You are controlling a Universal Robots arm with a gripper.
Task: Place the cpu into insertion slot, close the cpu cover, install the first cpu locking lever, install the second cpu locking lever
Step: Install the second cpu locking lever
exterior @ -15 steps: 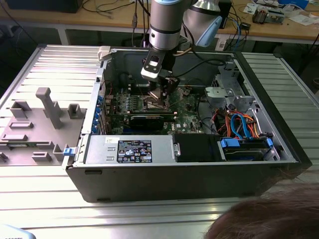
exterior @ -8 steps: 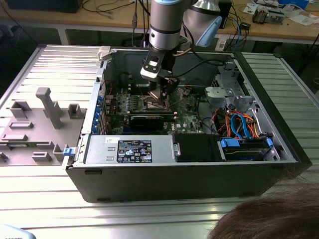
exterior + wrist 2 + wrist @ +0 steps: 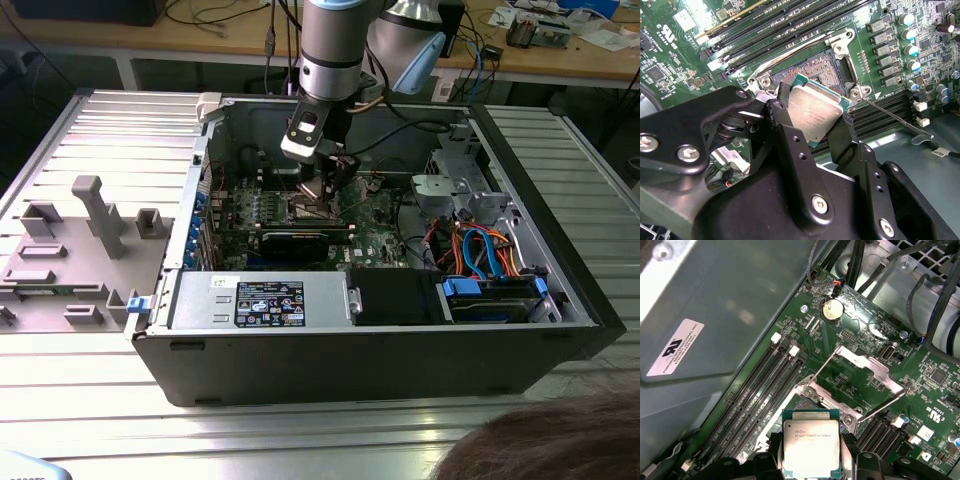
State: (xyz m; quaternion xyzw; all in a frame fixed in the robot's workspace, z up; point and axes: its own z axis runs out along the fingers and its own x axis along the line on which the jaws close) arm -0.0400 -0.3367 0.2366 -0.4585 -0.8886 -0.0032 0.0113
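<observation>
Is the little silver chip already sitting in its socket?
No, the pincer holds the chip above the uncovered socket.

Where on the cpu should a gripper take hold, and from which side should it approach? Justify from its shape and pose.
Grip the cpu by two opposite thin edges, coming from its metal-top side, away from the board. It is a flat square, so only the edges offer parallel faces, and its underside must meet the insertion slot. The gripper holds it this way now.
</observation>
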